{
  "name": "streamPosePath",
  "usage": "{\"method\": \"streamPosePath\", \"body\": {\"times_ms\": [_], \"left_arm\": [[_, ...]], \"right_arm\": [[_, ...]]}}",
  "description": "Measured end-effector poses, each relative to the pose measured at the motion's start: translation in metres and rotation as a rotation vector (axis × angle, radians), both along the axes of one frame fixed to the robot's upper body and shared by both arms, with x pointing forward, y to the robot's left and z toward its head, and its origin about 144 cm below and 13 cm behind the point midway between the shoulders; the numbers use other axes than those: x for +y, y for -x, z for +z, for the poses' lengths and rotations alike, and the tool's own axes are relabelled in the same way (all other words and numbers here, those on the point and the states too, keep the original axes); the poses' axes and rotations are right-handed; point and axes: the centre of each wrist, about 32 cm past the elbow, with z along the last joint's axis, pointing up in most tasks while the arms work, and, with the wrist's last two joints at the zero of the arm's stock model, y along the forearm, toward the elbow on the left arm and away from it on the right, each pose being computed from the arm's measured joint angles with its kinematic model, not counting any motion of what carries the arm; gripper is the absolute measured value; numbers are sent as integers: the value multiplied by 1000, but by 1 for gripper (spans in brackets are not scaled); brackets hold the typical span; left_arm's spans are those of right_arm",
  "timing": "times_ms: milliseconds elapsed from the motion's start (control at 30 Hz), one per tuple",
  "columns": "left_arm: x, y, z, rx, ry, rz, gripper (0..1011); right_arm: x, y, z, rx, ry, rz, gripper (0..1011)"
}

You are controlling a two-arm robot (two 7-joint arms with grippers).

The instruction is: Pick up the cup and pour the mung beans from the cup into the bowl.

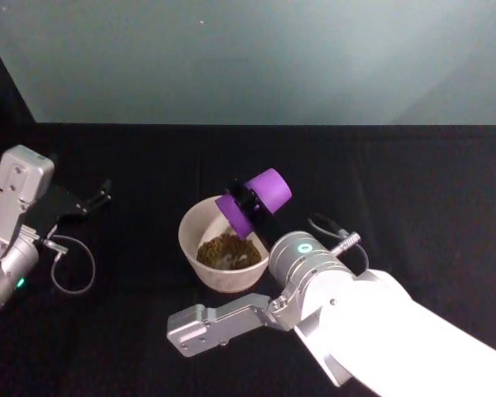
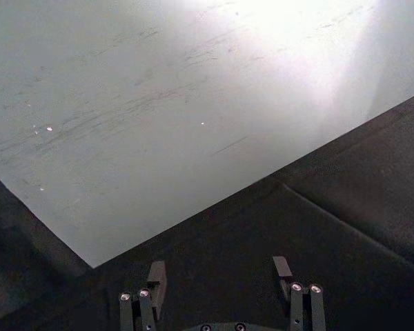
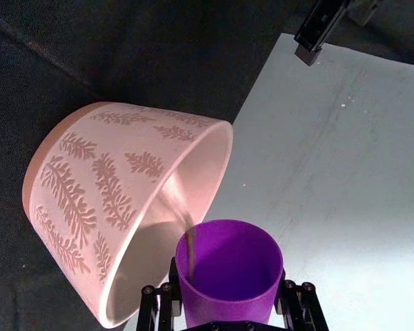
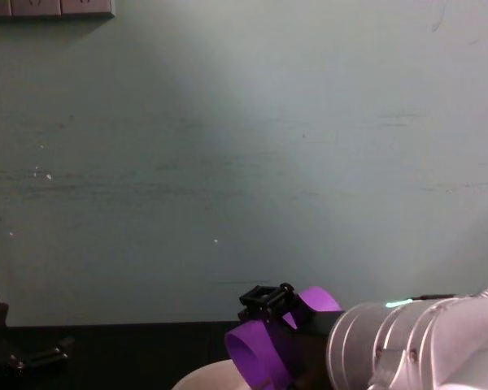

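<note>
The purple cup (image 1: 256, 201) hangs tipped sharply over the far right rim of the bowl (image 1: 189, 228), its mouth facing down into the bowl. My right gripper (image 1: 250, 203) is shut on the cup's sides. Mung beans (image 1: 229, 250) lie in a heap on the bowl's bottom. In the right wrist view the cup (image 3: 229, 272) looks almost empty, and a thin trickle of beans runs from its lip into the bowl (image 3: 90, 186), whose pale pink wall carries a fern pattern. The chest view shows the tilted cup (image 4: 264, 345) above the bowl's rim (image 4: 202, 379).
My left gripper (image 1: 99, 198) is parked open at the table's left, well away from the bowl; its fingers (image 2: 156, 270) are spread over bare black cloth. A pale wall (image 1: 248, 58) rises behind the table. My right forearm (image 1: 372, 331) covers the near right of the table.
</note>
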Motion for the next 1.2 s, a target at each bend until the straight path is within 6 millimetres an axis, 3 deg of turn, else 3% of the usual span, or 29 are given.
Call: {"method": "streamPosePath", "body": {"times_ms": [667,1200], "left_arm": [[0,0,0,0,0,0,1000],[0,0,0,0,0,0,1000]], "right_arm": [[6,7,-1,-64,107,17,726],[22,16,-4,-164,343,33,726]]}}
